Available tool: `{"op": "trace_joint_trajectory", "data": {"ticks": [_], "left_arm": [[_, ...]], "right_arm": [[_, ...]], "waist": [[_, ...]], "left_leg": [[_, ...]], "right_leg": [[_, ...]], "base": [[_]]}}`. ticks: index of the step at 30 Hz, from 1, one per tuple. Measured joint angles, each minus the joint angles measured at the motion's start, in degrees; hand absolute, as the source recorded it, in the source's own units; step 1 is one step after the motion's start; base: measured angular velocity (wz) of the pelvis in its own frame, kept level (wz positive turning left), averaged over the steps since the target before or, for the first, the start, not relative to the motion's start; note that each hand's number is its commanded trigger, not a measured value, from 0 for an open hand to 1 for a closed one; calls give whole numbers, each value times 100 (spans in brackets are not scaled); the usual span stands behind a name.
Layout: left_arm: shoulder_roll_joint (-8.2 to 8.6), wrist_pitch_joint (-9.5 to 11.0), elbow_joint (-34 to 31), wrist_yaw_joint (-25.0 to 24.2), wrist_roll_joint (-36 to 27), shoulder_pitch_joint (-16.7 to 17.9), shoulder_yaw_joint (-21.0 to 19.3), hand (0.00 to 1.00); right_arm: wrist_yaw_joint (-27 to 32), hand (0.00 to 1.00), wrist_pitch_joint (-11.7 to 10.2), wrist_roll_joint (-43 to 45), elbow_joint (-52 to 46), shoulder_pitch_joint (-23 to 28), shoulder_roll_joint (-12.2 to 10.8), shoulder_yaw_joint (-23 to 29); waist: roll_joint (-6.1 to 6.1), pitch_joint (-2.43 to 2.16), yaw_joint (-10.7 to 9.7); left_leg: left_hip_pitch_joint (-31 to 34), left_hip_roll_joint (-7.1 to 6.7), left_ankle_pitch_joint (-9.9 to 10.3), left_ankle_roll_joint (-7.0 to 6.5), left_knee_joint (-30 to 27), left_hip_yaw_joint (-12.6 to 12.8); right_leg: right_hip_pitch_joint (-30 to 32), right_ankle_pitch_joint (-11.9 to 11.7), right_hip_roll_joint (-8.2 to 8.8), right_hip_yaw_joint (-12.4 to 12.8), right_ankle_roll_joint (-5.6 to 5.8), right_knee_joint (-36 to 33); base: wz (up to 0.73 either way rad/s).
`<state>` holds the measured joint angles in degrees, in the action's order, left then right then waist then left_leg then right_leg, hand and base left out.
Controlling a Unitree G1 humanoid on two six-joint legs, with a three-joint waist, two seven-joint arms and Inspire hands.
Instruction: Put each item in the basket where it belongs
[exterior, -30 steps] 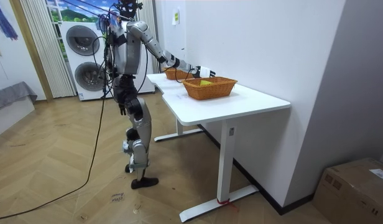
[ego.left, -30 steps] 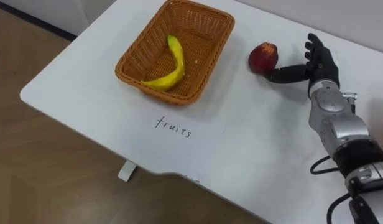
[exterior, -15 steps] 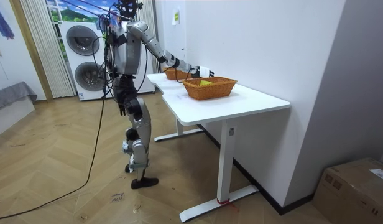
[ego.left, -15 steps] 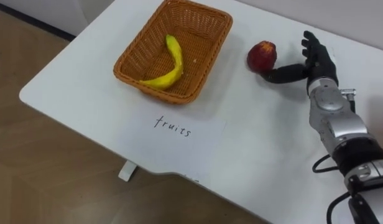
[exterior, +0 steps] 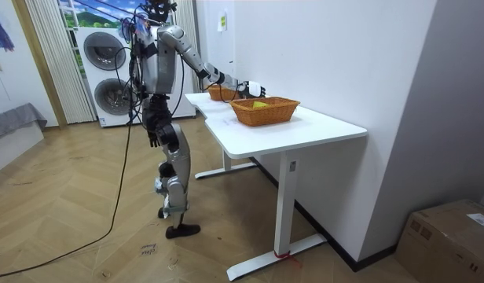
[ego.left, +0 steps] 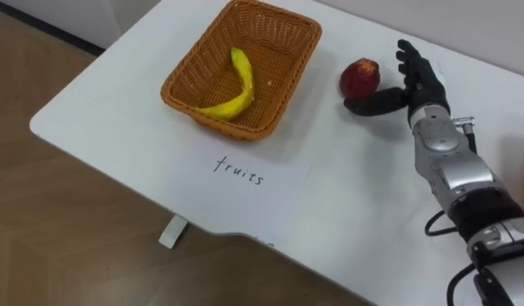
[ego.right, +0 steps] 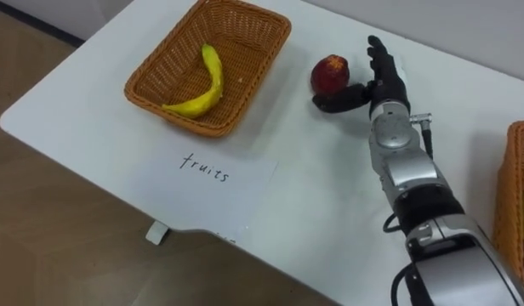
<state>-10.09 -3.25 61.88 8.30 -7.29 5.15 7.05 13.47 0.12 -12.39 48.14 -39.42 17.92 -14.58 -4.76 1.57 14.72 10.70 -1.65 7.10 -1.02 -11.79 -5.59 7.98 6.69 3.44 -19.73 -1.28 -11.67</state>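
Observation:
A red apple (ego.left: 361, 75) lies on the white table (ego.left: 355, 204), just right of the wicker fruit basket (ego.left: 179, 75). A yellow banana (ego.left: 236, 89) rests inside that basket. My right hand (ego.left: 419, 81) stands open right beside the apple, fingers straight and pointing away from me. Its thumb reaches left along the apple's near side and seems to touch it. In the room view I stand at the table's long side with my right hand (exterior: 246, 85) stretched out over it.
A paper sheet (ego.left: 241, 174) with a handwritten word lies in front of the fruit basket, near the table's front edge. A second wicker basket (ego.right: 517, 195) shows at the far right. Wooden floor lies beyond the table's left edge.
My right hand has shifted left, closer to the apple, and the thumb now lies against its near side. Apple, basket and banana have stayed put.

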Motion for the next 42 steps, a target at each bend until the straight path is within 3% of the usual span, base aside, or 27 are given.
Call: {"op": "trace_joint_trajectory", "data": {"ticks": [24,34,42], "left_arm": [[-14,4,68,2,1,-12,113,0],[-14,2,106,-10,33,-11,98,0],[-11,-26,49,-14,33,16,106,0]], "right_arm": [[-189,0,-26,154,-191,-11,-10,-52],[-292,0,-34,443,-162,-11,-7,-49],[-506,0,-127,382,185,-50,38,14]], "waist": [[10,15,183],[-17,66,273],[5,80,263]], "left_leg": [[68,-7,-12,-12,7,-48],[99,-9,-12,-12,-10,-51],[179,-9,-12,-14,-87,-104]], "right_leg": [[46,1,26,-100,1,-4],[70,1,31,-99,1,-5],[107,2,44,-152,3,-10]], "base": [[1],[0],[4]]}}
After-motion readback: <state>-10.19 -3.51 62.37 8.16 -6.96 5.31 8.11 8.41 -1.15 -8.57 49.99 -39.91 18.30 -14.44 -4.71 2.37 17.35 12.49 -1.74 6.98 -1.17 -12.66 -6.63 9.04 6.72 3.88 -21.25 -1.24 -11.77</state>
